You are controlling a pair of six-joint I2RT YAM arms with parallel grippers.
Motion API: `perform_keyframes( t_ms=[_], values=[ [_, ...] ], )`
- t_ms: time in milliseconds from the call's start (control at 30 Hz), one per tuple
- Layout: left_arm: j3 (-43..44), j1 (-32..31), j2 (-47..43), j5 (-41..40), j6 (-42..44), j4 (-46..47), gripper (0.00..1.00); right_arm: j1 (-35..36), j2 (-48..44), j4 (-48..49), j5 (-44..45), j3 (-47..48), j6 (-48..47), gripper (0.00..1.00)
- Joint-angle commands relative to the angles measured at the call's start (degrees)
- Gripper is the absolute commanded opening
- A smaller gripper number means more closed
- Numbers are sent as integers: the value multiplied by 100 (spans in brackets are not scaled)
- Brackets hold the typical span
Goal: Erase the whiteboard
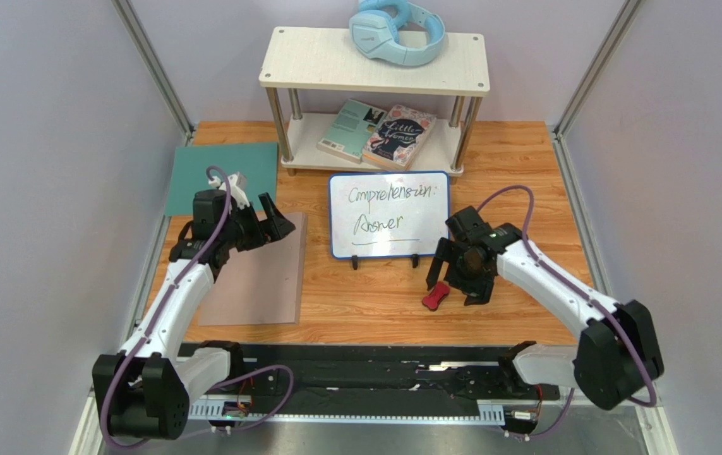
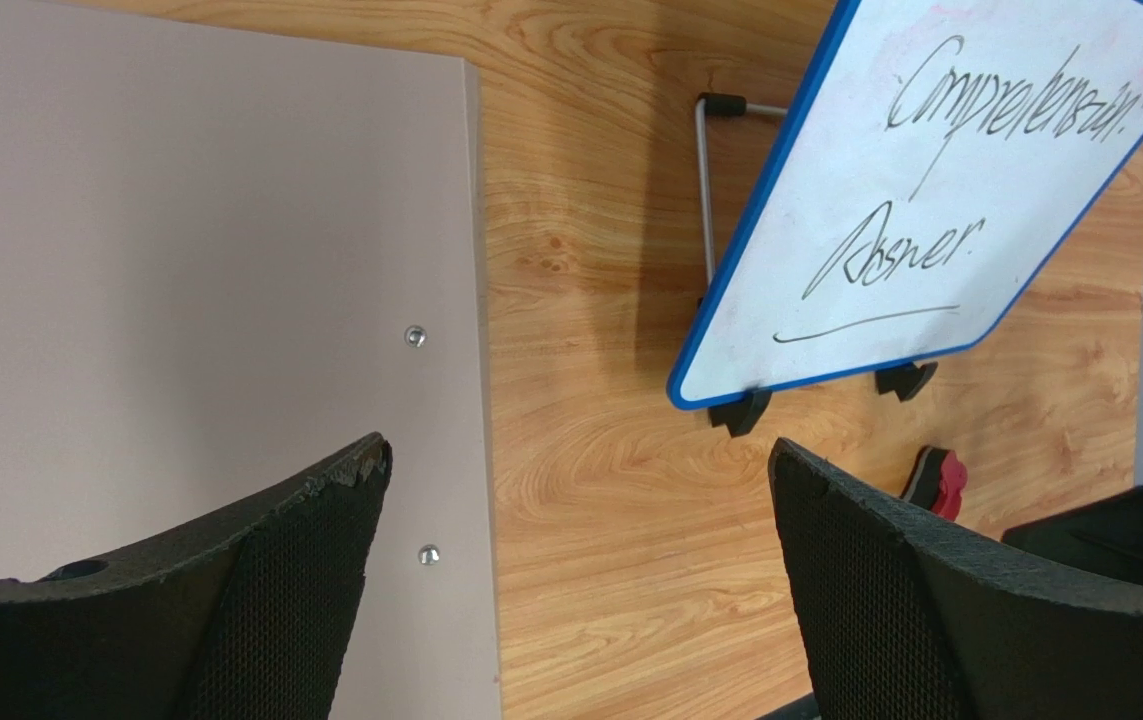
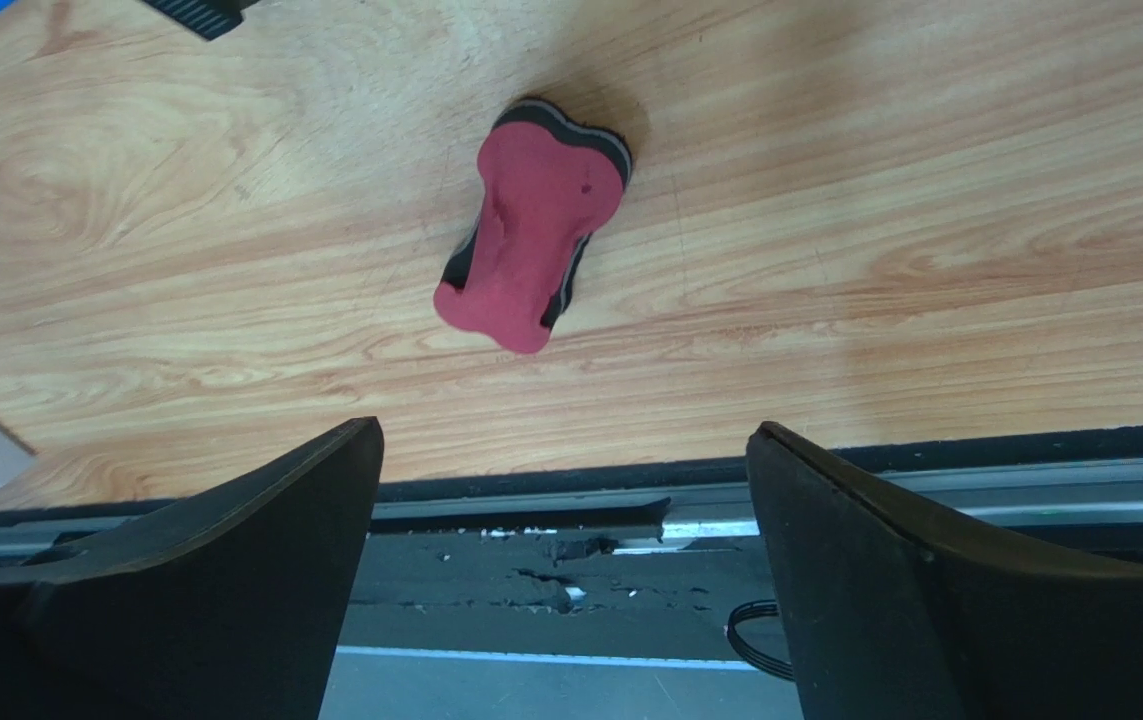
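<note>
Whiteboard (image 1: pixel 389 214) stands mid-scene before shelf (image 1: pixel 374 59), writing intact. Right gripper (image 3: pixel 562 432) spread wide, empty, near red eraser (image 3: pixel 535 225). Left gripper (image 1: pixel 274 220) wide, empty, over grey mat (image 1: pixel 255 284). Best: centre, descend, pinch eraser's narrow waist.

The whiteboard (image 1: pixel 389 214) is white inside a blue frame, with black feet and dark handwriting above a dark underline. Near and right of it, the eraser (image 1: pixel 436 296) is red on top with black and grey layers beneath. The bench (image 1: pixel 355 308) shows orange-brown wood grain. On its left lie a teal mat (image 1: pixel 194 161) and, nearer, a plain grey-brown mat (image 1: pixel 265 280). The far shelf (image 1: pixel 326 59) is cream with silver posts. It carries light blue headphones (image 1: pixel 397 33) on top. Below are a teal book (image 1: pixel 351 130) and a dark book (image 1: pixel 400 136) patterned with pink flowers and white lettering. The left arm (image 1: pixel 179 299) and right arm (image 1: pixel 550 280) are white with black joints and purple cables (image 1: pixel 516 194). The left gripper (image 1: pixel 277 220) and right gripper (image 1: pixel 457 277) are black.
</note>
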Motion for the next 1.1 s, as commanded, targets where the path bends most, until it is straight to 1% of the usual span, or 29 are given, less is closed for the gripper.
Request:
perform_keyframes(
  t_ms=[0,67,133,167,200,267,333,500,600,633,800,900,933,1067],
  values=[
    [256,4,208,75,13,-176,99,169,638,162,214,313,326,92],
    [283,4,366,154,13,-132,99,170,841,311,231,365,414,90],
    [291,4,419,243,13,-115,99,161,1087,583,214,383,458,83],
    [291,4,419,251,4,-106,99,161,1158,689,-30,409,493,75],
    [274,4,402,252,-5,-88,99,170,1237,759,-76,436,511,72],
    [256,4,314,252,-5,-71,99,170,1457,909,-103,488,555,70],
    [204,4,244,260,-14,-18,99,161,1615,988,-112,524,599,70],
    [133,-5,209,374,-40,61,99,170,1756,980,-33,603,590,68],
    [142,4,235,392,-40,61,99,170,1809,1024,2,507,616,38],
    [142,4,235,401,-40,70,99,161,1809,1102,-15,471,634,37],
    [133,4,226,392,-31,70,99,161,1853,1156,-59,366,626,40],
    [133,4,261,410,-31,61,99,161,1836,1147,-103,357,555,44],
    [133,-5,270,418,-23,70,99,152,1809,1103,-112,374,538,48],
    [116,-5,296,471,-23,96,99,170,1467,989,-68,444,432,55]
  ],
)
